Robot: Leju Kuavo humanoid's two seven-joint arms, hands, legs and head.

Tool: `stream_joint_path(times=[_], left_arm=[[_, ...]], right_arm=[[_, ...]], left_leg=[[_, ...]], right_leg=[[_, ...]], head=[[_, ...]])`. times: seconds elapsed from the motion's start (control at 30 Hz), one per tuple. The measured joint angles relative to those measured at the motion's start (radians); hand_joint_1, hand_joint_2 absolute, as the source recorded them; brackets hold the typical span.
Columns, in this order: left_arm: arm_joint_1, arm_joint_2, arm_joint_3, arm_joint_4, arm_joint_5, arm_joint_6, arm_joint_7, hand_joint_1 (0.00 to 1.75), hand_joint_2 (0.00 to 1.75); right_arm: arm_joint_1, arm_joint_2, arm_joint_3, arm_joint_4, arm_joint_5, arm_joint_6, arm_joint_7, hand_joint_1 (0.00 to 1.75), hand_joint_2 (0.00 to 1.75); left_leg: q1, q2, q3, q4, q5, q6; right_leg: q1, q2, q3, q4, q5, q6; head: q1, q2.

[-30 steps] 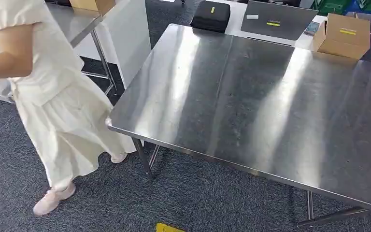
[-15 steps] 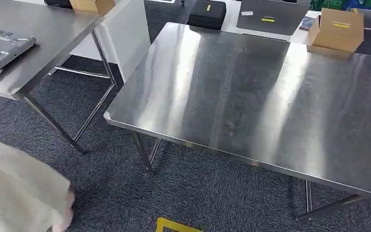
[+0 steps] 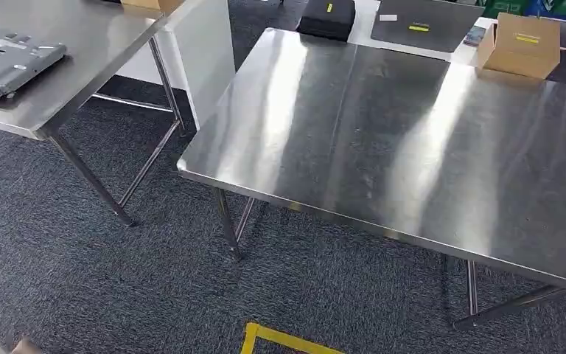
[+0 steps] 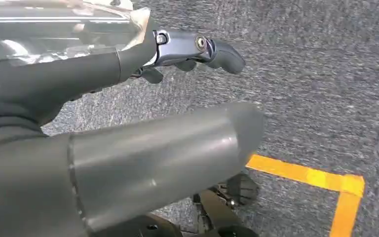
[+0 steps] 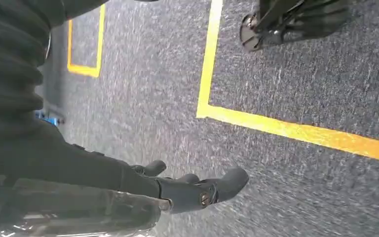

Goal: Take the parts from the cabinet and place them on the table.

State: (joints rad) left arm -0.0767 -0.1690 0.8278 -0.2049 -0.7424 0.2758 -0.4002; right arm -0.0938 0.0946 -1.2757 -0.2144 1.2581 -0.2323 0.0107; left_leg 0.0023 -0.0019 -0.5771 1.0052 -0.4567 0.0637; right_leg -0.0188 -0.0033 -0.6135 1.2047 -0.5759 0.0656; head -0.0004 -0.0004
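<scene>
A grey pressed-metal part (image 3: 11, 59) lies flat on the steel table (image 3: 96, 66) at the far left in the head view. A larger steel table (image 3: 413, 140) stands ahead with a bare top. My left hand (image 4: 197, 49) hangs over the carpet, fingers stretched out and apart from the thick thumb, with nothing in it. My right hand (image 5: 197, 190) hangs the same way on the other side, fingers loosely extended and empty. A shiny clear-plastic surface shows beside each hand at the wrist; I cannot tell what it is.
A cardboard box (image 3: 519, 44), a black case (image 3: 328, 16) and a dark flat panel (image 3: 427, 22) sit beyond the large table's far edge. Yellow floor tape (image 3: 280, 339) marks the grey carpet near me. A scrap of a person's pale clothing (image 3: 0, 345) shows at the lower left corner.
The camera has shifted. The person in white who stood at the left has passed out toward the lower left, uncovering the left table with the grey part on it.
</scene>
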Motion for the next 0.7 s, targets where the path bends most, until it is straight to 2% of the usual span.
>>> stream_joint_path(times=[0.03,0.07,0.1,0.13,0.17,0.2,0.23,0.27,0.47,0.5,0.7], left_arm=[[0.0,-0.001,0.001,0.0,0.0,0.009,-0.001,0.0,0.0],[-0.001,-0.002,0.002,0.0,-0.002,0.019,-0.002,0.0,0.0],[-0.001,-0.002,0.002,0.0,-0.003,0.027,-0.005,0.0,0.0],[-0.002,-0.003,0.002,0.0,-0.003,0.031,-0.008,0.0,0.0],[-0.003,-0.002,0.002,0.0,-0.003,0.032,-0.009,0.0,0.0],[-0.003,-0.003,0.002,0.0,-0.003,0.033,-0.013,0.0,0.0],[-0.003,-0.003,0.003,0.0,-0.003,0.036,-0.014,0.0,0.0],[-0.003,-0.004,0.004,0.0,-0.005,0.038,-0.014,0.0,0.0],[-0.002,-0.005,0.011,0.0,-0.009,0.04,-0.022,0.0,0.0],[-0.002,-0.005,0.011,0.0,-0.009,0.04,-0.023,0.0,0.0],[-0.003,-0.006,0.016,0.0,-0.009,0.04,-0.015,0.0,0.0]], right_arm=[[-0.001,-0.001,0.0,0.0,0.001,0.0,0.002,0.0,1.75],[-0.004,-0.002,0.0,0.0,0.001,0.0,0.005,0.0,1.75],[-0.008,-0.003,0.0,0.0,0.002,0.0,0.006,0.0,1.75],[-0.009,-0.002,0.0,0.0,0.005,0.0,0.007,0.0,1.75],[-0.009,-0.002,0.0,0.0,0.006,0.0,0.008,0.0,1.75],[-0.008,-0.002,0.001,0.0,0.008,0.0,0.009,0.0,1.75],[-0.008,-0.003,0.001,0.0,0.008,0.0,0.01,0.0,1.75],[-0.008,-0.003,0.001,0.0,0.01,0.0,0.01,0.0,1.75],[-0.008,-0.005,0.001,0.0,0.014,-0.002,0.01,0.0,1.75],[-0.008,-0.005,0.001,0.0,0.014,-0.003,0.01,0.0,0.0],[-0.01,-0.006,0.001,0.0,0.013,-0.006,0.03,0.0,0.0]], left_leg=[[0.0,0.0,-0.001,0.0,0.003,-0.003],[0.0,-0.001,0.0,0.002,0.005,-0.006],[-0.008,0.0,-0.001,0.006,0.005,-0.011],[-0.009,0.0,-0.001,0.005,0.006,-0.016],[-0.011,0.0,-0.005,0.008,-0.008,-0.008],[-0.009,-0.001,-0.004,0.007,0.003,0.007],[-0.006,-0.001,-0.004,0.005,0.004,-0.001],[-0.002,-0.001,-0.003,0.003,0.011,-0.015],[0.0,-0.001,-0.003,0.0,0.015,-0.02],[0.0,-0.001,-0.003,0.0,0.015,-0.02],[-0.001,-0.001,-0.005,0.0,0.014,-0.022]], right_leg=[[0.0,0.0,0.061,-0.099,0.031,0.006],[0.0,0.0,0.12,-0.193,0.054,0.007],[0.005,0.001,0.129,-0.231,0.052,-0.004],[0.008,0.003,0.127,-0.234,0.061,-0.014],[0.001,0.003,0.128,-0.237,0.062,-0.014],[0.003,0.003,0.129,-0.236,0.062,-0.015],[0.007,0.002,0.128,-0.236,0.064,-0.017],[0.01,0.002,0.126,-0.235,0.066,-0.021],[0.016,0.002,0.123,-0.232,0.067,-0.023],[0.016,0.002,0.123,-0.232,0.067,-0.023],[0.015,0.002,0.122,-0.233,0.067,-0.023]], head=[[0.0,0.0],[0.001,0.0],[0.001,0.0],[-0.001,0.0],[-0.001,0.0],[-0.003,0.0],[-0.001,0.0],[-0.002,0.0],[-0.002,0.0],[-0.002,0.0],[-0.002,0.0]])
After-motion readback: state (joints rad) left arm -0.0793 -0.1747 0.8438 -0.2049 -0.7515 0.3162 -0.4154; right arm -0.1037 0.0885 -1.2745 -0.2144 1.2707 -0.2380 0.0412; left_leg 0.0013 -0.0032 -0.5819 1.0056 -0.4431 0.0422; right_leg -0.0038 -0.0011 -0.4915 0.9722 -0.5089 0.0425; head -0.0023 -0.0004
